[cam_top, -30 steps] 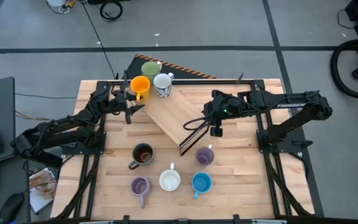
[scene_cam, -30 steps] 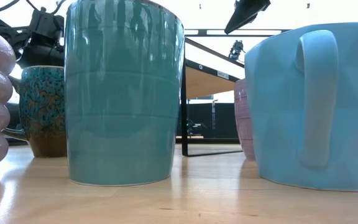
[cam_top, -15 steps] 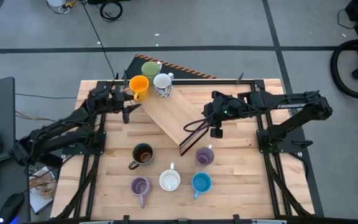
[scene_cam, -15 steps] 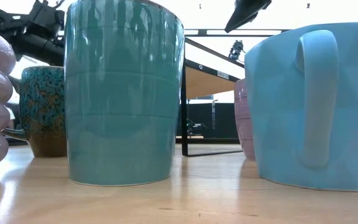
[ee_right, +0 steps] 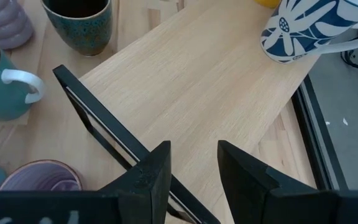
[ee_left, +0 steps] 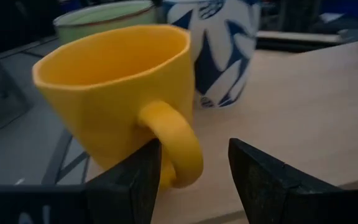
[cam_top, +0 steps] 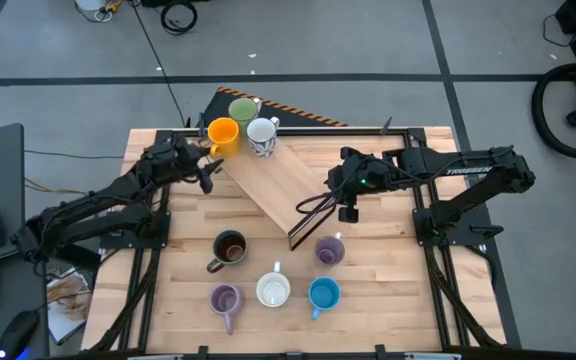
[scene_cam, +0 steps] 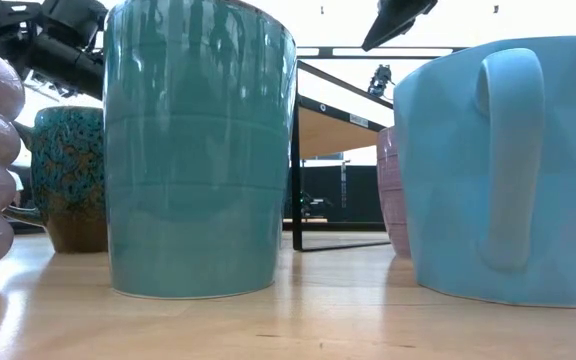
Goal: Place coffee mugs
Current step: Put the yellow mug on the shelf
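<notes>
While open, left gripper (ee_left: 191, 180) beside orange mug (ee_left: 120, 93)

Both arms matte black, tubular links, chunky joint housings. Right arm (cam_top: 448, 170), frame right, has white lettering along its link. Left arm (cam_top: 98, 210), frame left, unmarked. Fingers (ee_right: 151, 177) flat black wedges.

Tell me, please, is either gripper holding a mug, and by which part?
Neither. The left gripper stands open around the orange mug's handle; the right gripper is empty.
</notes>
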